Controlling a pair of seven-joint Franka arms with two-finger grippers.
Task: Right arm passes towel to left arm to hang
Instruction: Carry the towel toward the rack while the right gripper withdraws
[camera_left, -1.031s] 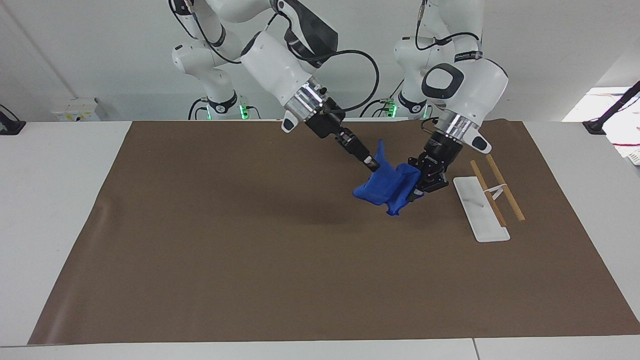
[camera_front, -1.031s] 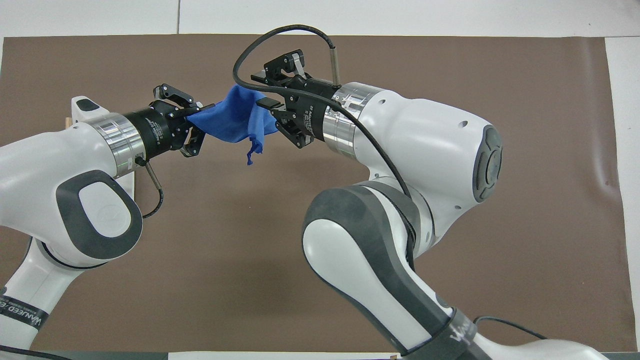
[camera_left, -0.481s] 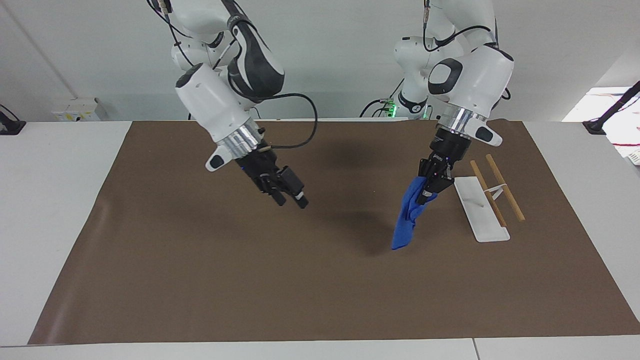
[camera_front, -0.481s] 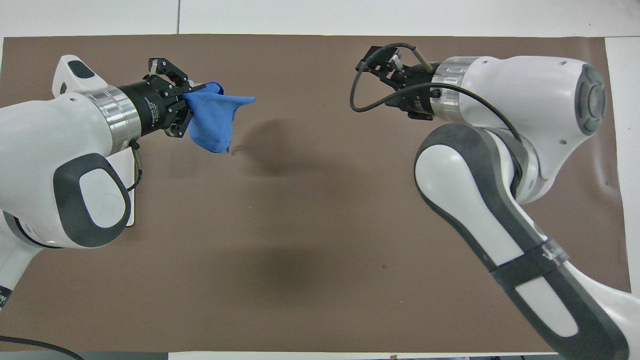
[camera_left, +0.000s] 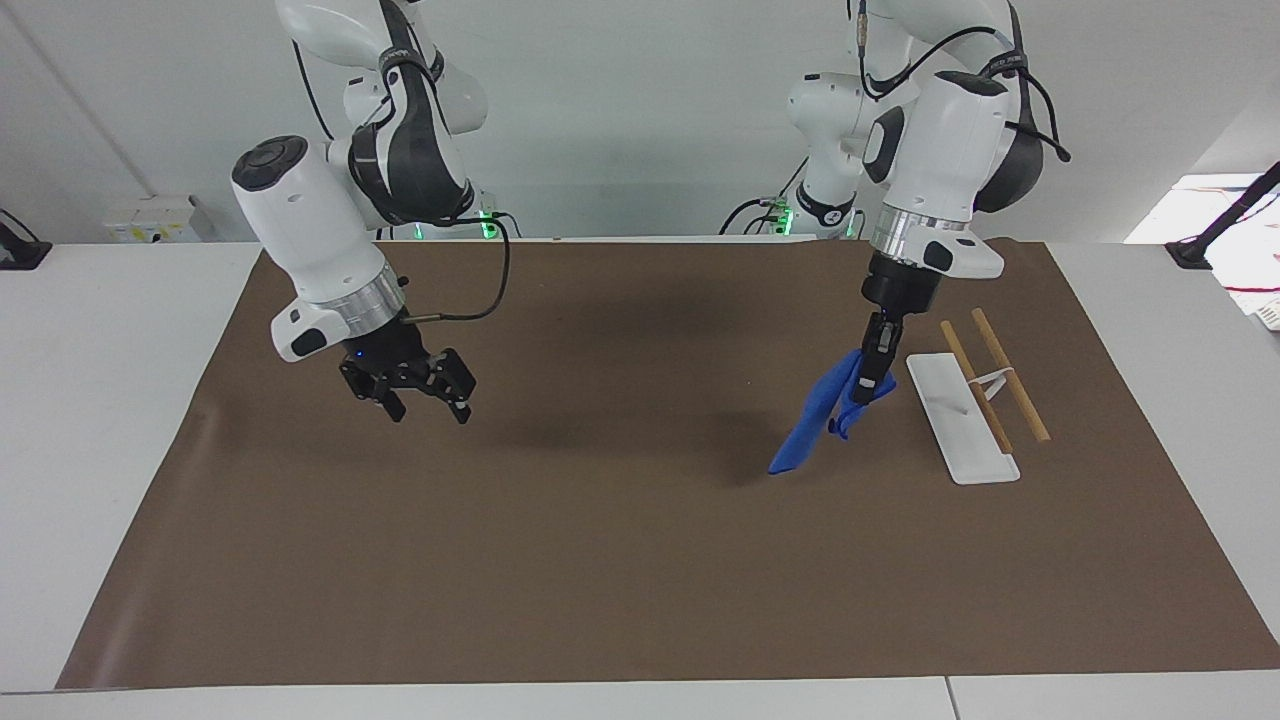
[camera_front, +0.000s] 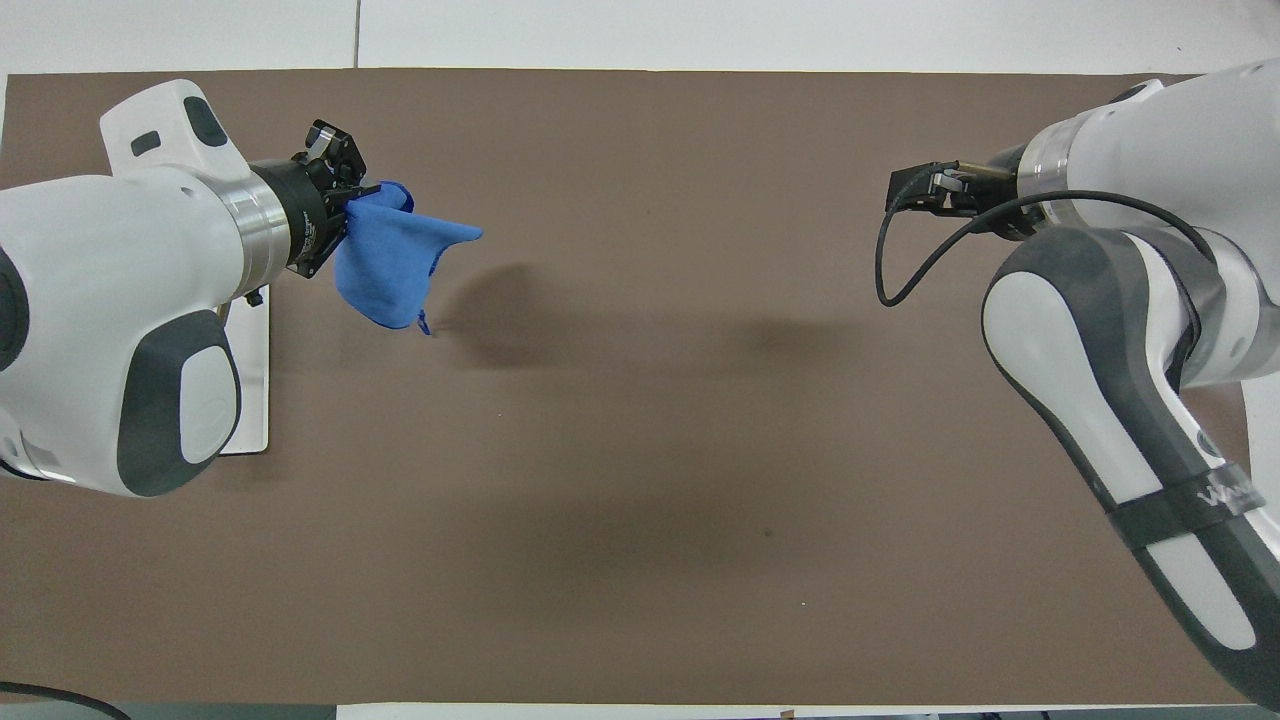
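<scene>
Hanging limp in the air, the bright royal-blue soft cloth towel (camera_left: 822, 415) droops from one pinched corner, its free end pointing down toward the brown table mat (camera_left: 640, 560) without visibly touching it. The left arm's black gripper (camera_left: 876, 378) is clamped on that upper corner, its fingers pressed together on the fabric, and it hangs over the mat toward the left arm's end of the table. From overhead the cloth (camera_front: 390, 265) spreads out from the gripper (camera_front: 350, 195) in a loose pouch shape, with a thin blue cord (camera_front: 427, 322) dangling at its lowest tip. The left arm (camera_left: 935, 150), a white jointed robot arm with a silver wrist ring, points down at a slant.

Just beside the towel, toward the left arm's end, a flat white rectangular plastic base (camera_left: 962, 418) lies on the mat, with two thin wooden rods (camera_left: 1008, 372) lying at its edge, joined by a small white bracket.

Well apart, toward the right arm's end of the table, the right arm's black gripper (camera_left: 418, 395) with its small blue light hangs over bare mat, fingers spread apart and holding nothing. A black cable (camera_left: 480, 300) loops from its wrist.
</scene>
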